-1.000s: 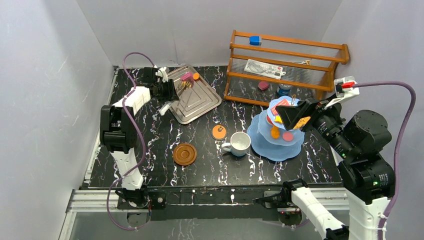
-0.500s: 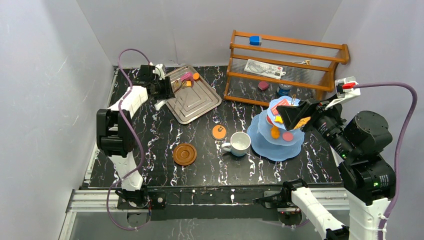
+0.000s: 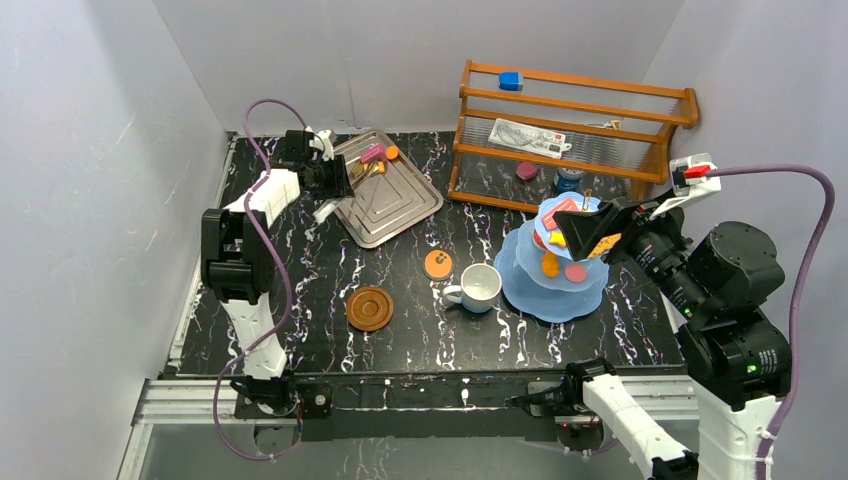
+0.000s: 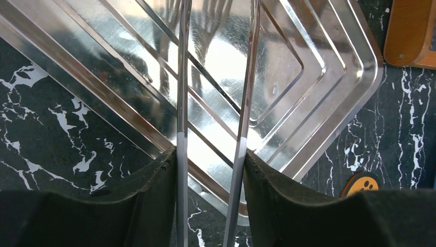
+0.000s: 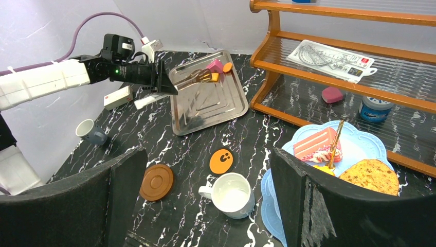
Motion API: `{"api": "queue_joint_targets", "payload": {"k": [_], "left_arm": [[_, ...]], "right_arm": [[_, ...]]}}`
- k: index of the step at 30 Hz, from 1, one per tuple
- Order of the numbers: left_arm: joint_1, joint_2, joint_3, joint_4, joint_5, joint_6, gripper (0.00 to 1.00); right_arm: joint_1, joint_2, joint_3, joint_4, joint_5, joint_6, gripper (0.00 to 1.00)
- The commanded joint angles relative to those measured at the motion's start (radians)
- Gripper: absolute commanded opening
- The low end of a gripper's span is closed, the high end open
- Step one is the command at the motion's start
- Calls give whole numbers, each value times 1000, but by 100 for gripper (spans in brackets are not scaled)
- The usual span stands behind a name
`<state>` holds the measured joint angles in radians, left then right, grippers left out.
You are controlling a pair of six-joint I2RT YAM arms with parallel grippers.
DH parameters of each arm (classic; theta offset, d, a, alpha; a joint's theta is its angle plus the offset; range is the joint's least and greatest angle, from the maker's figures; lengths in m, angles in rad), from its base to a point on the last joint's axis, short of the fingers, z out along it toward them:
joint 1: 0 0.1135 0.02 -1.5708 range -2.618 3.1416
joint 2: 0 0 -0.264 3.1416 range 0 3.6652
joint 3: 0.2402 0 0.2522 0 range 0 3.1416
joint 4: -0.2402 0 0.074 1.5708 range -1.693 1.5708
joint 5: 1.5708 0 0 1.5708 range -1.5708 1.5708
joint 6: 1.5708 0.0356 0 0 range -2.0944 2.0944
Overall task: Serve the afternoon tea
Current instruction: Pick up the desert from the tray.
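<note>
My left gripper (image 3: 336, 178) is shut on the metal tongs (image 4: 182, 103), whose two arms run between its pads (image 4: 154, 185) out over the silver tray (image 4: 319, 62). The tong tips (image 5: 198, 77) lie beside a pink pastry (image 5: 215, 66) and an orange pastry (image 5: 227, 67) at the tray's far corner. The light-blue stand (image 3: 520, 275) at the right carries a pink cake (image 5: 316, 144), a cookie (image 5: 373, 176) and other pastries. My right gripper (image 3: 590, 228) hangs open above it, holding nothing. A white mug (image 3: 481, 287) stands left of the stand.
A brown saucer (image 3: 369, 308) and an orange coaster (image 3: 437, 264) lie mid-table. A grey mug (image 5: 91, 131) stands near the left wall, and a white box (image 5: 118, 96) lies next to the tray. A wooden shelf rack (image 3: 570, 120) fills the back right.
The left arm swung slightly outward and back, carrying the tongs a little toward the tray's far corner. The right arm has not moved.
</note>
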<state>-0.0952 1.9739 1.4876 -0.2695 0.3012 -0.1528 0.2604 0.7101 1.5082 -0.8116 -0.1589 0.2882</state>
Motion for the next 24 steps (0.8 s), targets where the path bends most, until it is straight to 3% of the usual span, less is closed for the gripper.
{"api": "queue_joint_targets", "payload": {"k": [1,16,24], "left_arm": [[2,-40,27,28,75,-3,43],[-27,-138,-71,58,155,-21,42],[-34,-170,-68,42,36,161,41]], "right_arm": [[-1,-4,7,50,11,-12,99],[0,-12,-17,65,4,-14,99],[0,-11,-14,64,5,-13,99]]}}
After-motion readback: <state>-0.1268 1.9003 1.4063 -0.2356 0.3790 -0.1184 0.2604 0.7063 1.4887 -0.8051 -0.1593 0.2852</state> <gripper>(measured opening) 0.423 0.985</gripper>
